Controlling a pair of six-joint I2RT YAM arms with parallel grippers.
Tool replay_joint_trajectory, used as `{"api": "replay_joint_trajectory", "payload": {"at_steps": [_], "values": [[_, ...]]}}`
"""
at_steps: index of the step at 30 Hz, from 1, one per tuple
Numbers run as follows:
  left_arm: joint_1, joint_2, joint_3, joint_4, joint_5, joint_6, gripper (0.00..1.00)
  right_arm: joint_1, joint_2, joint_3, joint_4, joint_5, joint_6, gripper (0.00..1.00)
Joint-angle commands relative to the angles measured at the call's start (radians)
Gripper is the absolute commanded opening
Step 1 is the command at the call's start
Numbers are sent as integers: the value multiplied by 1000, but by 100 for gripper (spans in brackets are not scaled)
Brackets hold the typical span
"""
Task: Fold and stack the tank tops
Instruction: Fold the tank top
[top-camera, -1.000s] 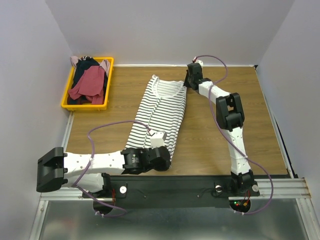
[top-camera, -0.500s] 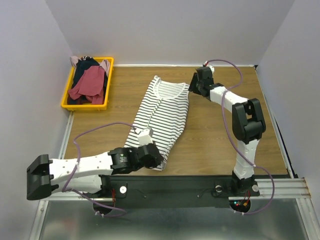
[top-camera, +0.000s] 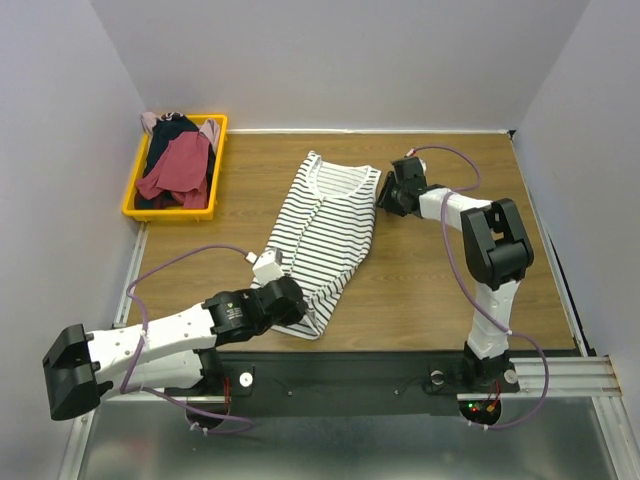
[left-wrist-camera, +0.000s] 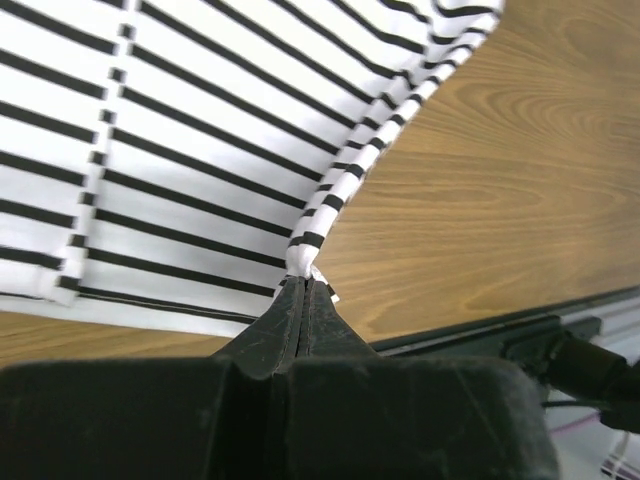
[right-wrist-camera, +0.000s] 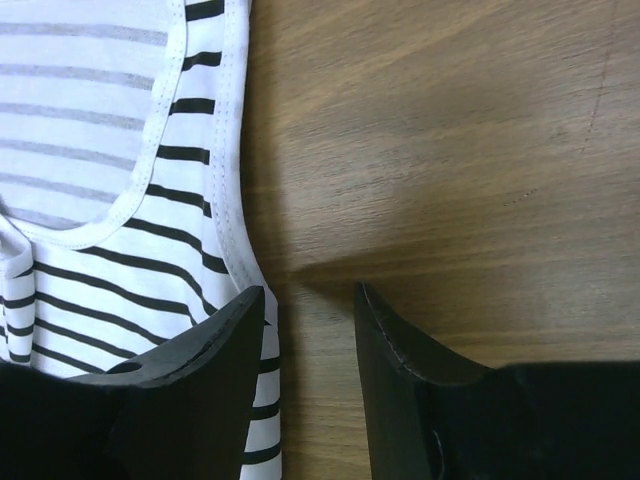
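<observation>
One top spread out: white cloth tank top with thin black stripes (top-camera: 325, 225), lying lengthwise on the brown wooden table (top-camera: 450, 270), neck at the far end.
Left gripper (left-wrist-camera: 303, 290): clamped shut on its near hem corner (cloth pinched between the tips).
Right gripper (right-wrist-camera: 308, 292): jaws parted, holding nothing, at the far right shoulder edge.
Yellow plastic tray (top-camera: 133, 195): far left, holding heaped cloth tops (top-camera: 175, 165) in dark red, navy and pale pink.

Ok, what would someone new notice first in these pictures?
A striped tank top lies lengthwise in the middle, its near corner pinched by the shut left gripper. The right gripper stands open at its far right edge. A yellow bin of clothes sits at the far left.
</observation>
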Motion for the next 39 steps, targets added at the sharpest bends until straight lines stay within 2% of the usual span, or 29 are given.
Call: {"api": "replay_joint_trajectory", "payload": {"at_steps": [1, 20, 26, 31, 39], "values": [[25, -20, -34, -48, -29, -17, 0, 15, 24, 14, 53, -47, 37, 47], [66, -43, -52, -73, -14, -1, 0, 85, 55, 47, 87, -62, 93, 51], [68, -66, -52, -85, -18, -9, 0, 90, -23, -58, 148, -45, 149, 54], [71, -66, -54, -85, -14, -6, 0, 90, -77, -147, 207, -56, 211, 65], [72, -74, -55, -87, -9, -6, 0, 90, -114, -276, 365, -110, 344, 66]]}}
